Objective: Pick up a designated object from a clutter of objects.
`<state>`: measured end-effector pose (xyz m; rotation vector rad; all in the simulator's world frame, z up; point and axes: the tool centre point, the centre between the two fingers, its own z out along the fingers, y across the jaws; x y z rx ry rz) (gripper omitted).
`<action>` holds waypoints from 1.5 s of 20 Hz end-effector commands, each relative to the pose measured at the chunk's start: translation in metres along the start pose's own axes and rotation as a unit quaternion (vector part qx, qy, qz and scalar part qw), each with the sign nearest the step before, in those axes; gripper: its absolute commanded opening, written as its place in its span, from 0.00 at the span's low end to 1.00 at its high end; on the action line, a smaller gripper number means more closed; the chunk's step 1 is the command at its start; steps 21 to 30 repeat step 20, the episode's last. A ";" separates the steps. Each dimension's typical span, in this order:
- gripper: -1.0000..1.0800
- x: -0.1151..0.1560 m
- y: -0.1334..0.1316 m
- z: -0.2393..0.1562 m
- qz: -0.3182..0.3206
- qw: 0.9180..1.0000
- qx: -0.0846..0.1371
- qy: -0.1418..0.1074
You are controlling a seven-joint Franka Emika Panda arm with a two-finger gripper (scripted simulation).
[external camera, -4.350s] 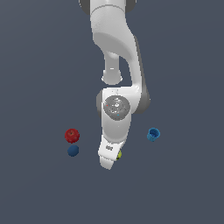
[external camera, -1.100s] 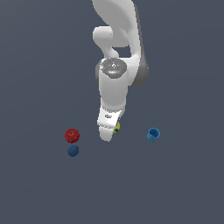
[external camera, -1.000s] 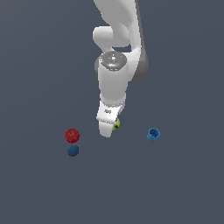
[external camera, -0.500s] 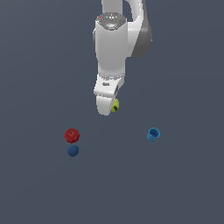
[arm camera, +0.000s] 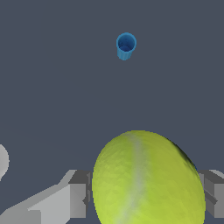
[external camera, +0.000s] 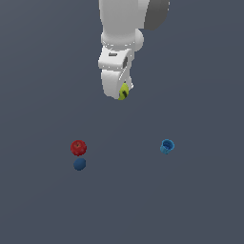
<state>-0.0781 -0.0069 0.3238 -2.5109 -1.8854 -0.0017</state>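
My gripper (external camera: 123, 92) is shut on the yellow-green ball (external camera: 124, 91) and holds it high above the grey floor. In the wrist view the ball (arm camera: 146, 179) fills the space between the two grey fingers (arm camera: 78, 192), with a pale seam running across it. Three other items lie on the floor below: the red apple-like ball (external camera: 78, 147) and the dark blue ball (external camera: 79, 164) at the exterior view's left, and the bright blue cup-like piece (external camera: 167, 146) at the exterior view's right. The cup also shows in the wrist view (arm camera: 125, 45).
The white arm (external camera: 124, 28) comes down from the top of the exterior view. The floor (external camera: 200, 200) is plain dark grey.
The gripper has risen steadily with the yellow-green ball held in it. The red ball, dark blue ball and blue cup have stayed in place.
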 end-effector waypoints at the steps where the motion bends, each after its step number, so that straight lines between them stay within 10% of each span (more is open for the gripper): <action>1: 0.00 -0.005 -0.012 -0.020 0.000 1.000 0.000 0.001; 30: 0.00 -0.024 -0.051 -0.094 0.001 1.000 0.000 -0.001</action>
